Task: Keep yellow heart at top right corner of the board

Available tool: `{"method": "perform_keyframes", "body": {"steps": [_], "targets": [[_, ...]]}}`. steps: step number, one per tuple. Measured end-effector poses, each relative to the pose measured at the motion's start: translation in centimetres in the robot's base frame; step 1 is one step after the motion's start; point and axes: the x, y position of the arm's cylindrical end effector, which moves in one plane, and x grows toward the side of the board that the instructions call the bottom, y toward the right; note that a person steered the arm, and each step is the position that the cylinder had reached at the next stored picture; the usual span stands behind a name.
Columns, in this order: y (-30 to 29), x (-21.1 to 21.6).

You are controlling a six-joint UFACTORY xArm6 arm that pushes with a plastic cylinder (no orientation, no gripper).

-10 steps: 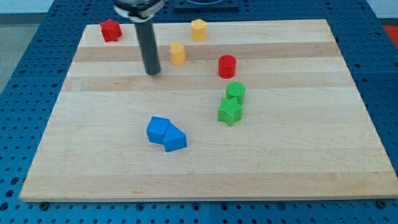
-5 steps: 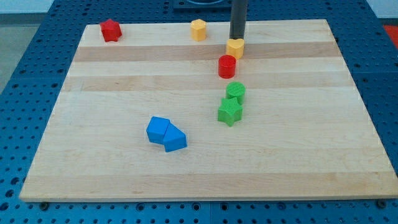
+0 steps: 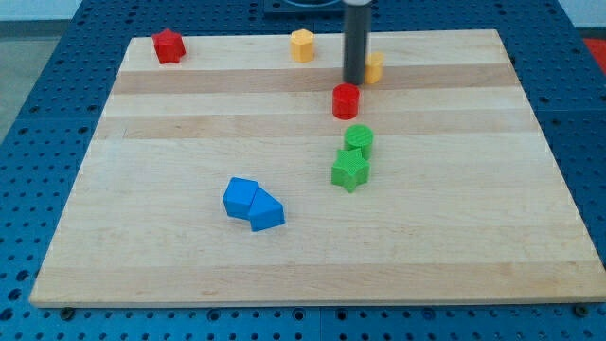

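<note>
**Board inventory: yellow heart at upper centre-right, rod tip at its left flank**

Item 1. Yellow heart [image 3: 375, 67]. Small moulded block, matt yellow. Sits in the upper part of the board, right of centre, well short of the top right corner. Its left portion is hidden behind the rod, so the way its point faces and its long axis cannot be told.

Item 2. My tip [image 3: 353, 82]. Lower end of a straight dark rod, smooth and cylindrical, with no jaws to part or close. It stands just beside the heart's left edge, seemingly touching, and just above the red cylinder.

Item 3. Red cylinder [image 3: 346, 100]. Upright, round top, near the heart toward the view's bottom.

Item 4. Second yellow block [image 3: 302, 44]. Faceted outline, near the top edge, left of the rod.

Item 5. Red block [image 3: 169, 45]. Angular, star-like, at the top left corner.

Item 6. Green blocks. One rounded [image 3: 359, 141], one star-like [image 3: 349, 170]; touching, stacked in line toward the view's bottom.

Item 7. Blue blocks. Two angular pieces [image 3: 240, 197] and [image 3: 266, 212], touching, left of centre.

Item 8. Board [image 3: 454, 218]. Pale wooden planks with visible grain, lying on a blue perforated table [image 3: 38, 152].
</note>
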Motion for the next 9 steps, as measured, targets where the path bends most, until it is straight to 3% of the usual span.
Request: {"method": "perform_keyframes", "body": {"steps": [1, 3, 5, 6, 7, 9], "targets": [[5.1, -3.0], [4.1, -1.6], [8.2, -2.8], [7.9, -2.2], [3.8, -0.7], [2.6, -4.9]]}}
